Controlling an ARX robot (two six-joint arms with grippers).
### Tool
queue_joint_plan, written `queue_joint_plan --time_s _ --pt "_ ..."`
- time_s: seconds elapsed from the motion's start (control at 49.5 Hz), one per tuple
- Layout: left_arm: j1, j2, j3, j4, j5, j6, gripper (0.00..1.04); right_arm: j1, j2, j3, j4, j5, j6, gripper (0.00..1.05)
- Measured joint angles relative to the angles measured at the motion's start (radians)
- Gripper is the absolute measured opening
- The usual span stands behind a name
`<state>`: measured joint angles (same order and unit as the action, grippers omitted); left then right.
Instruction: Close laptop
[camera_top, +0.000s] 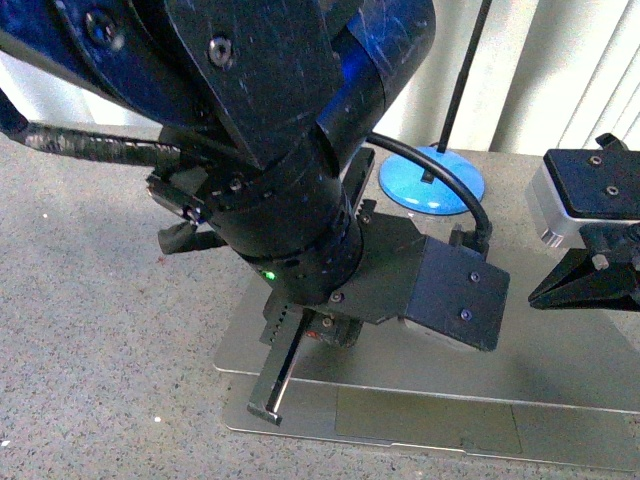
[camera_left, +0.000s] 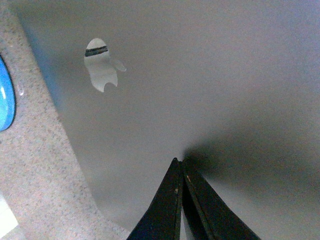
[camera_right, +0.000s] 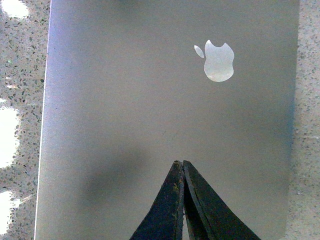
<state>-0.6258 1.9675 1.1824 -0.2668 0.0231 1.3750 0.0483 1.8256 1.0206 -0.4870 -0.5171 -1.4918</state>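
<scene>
The silver-grey laptop (camera_top: 560, 370) lies on the speckled table with its lid lowered close over the base. A strip of palm rest and the trackpad (camera_top: 430, 420) show below the lid's front edge. My left gripper (camera_top: 272, 400) is shut and empty, its tip down at the lid's left front part. In the left wrist view its tip (camera_left: 179, 161) meets its own shadow on the lid (camera_left: 210, 75), near the logo (camera_left: 102, 65). My right gripper (camera_top: 545, 292) is shut and empty, held over the lid's right side. In the right wrist view it (camera_right: 179, 162) hangs above the lid (camera_right: 150, 100) and logo (camera_right: 218, 61).
A blue round lamp base (camera_top: 432, 180) with a black pole stands behind the laptop; its edge also shows in the left wrist view (camera_left: 5, 95). A pale curtain hangs at the back. The left arm's bulk hides the lid's rear left part.
</scene>
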Motion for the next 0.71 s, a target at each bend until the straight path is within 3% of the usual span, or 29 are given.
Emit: queue_joint_plan --time_s 0.706 --pt "-0.025 0.046 -0.060 0.050 0.014 -0.036 0.04 0.002 0.077 -0.094 0.046 0.042 0.015 0.03"
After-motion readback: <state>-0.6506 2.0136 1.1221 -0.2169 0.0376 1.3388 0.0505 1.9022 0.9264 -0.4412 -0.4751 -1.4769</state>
